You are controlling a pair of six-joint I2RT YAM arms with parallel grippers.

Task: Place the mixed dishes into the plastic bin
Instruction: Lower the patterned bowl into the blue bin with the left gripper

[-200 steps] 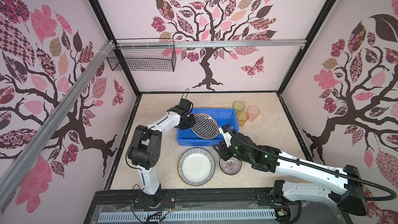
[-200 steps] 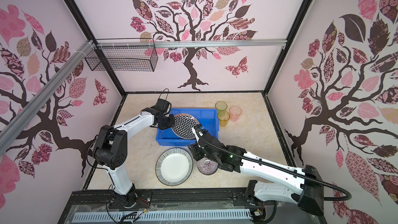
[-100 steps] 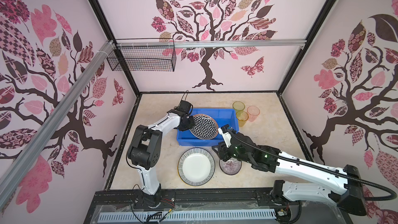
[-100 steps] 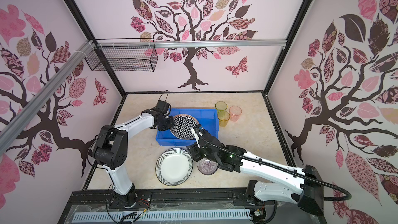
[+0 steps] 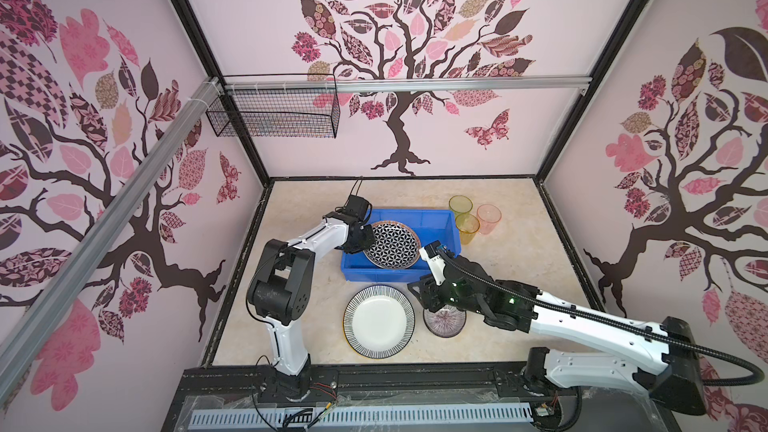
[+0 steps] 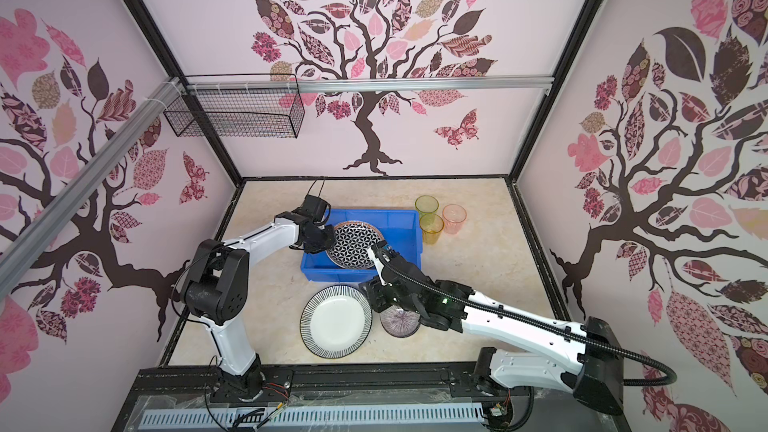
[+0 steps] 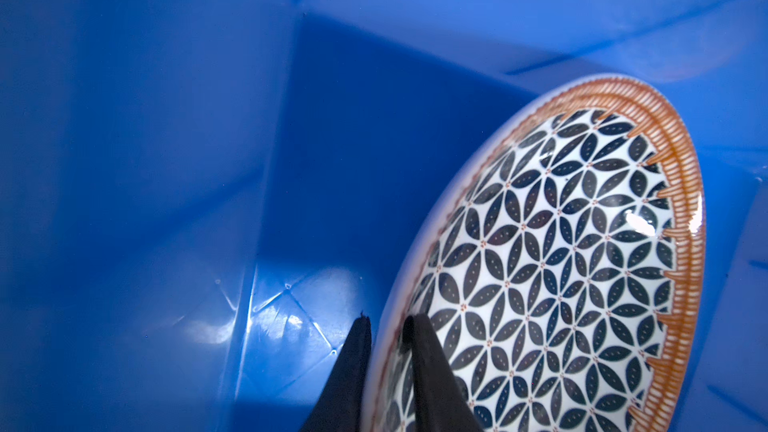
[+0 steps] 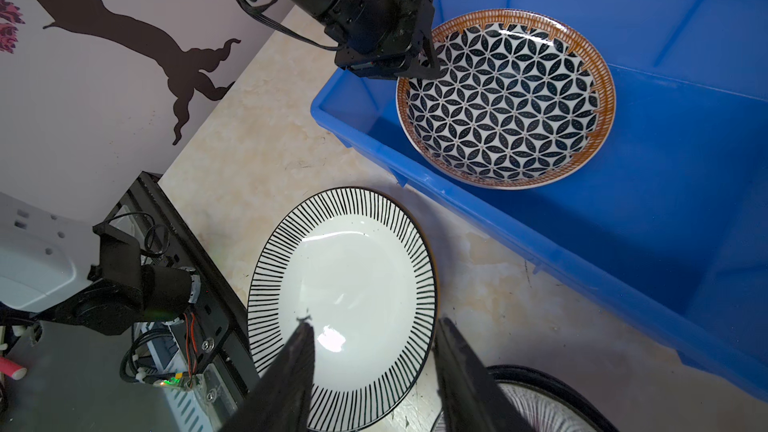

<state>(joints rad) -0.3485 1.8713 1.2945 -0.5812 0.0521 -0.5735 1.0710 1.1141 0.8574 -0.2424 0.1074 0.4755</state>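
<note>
The geometric plate [image 5: 391,244] is inside the plastic bin [image 5: 376,274], toward the bin's end on the left arm's side. It seems to lean with one edge raised, not flat on the bin floor, so the step in hand reads as the release. The left tool [image 7: 384,320] stands astride the plate's rim near that end wall, its jaws a narrow way apart. The left wrist view shows a finger closed on either side of the rim, so it appears still to pinch. To do this well, widen the jaws only enough to clear the rim and let the plate settle under its own weight. Then draw the tool back along its own line and up over the bin wall, so no finger hooks the glazed lip and drags the plate. The right tool [image 8: 374,322] is open and empty above the striped-rim plate [image 5: 379,320], which lies on the surface [image 5: 299,201] just outside the bin's front wall beside the purple-striped bowl [image 5: 444,322] — it had best wait until the left arm is clear of the bin
</note>
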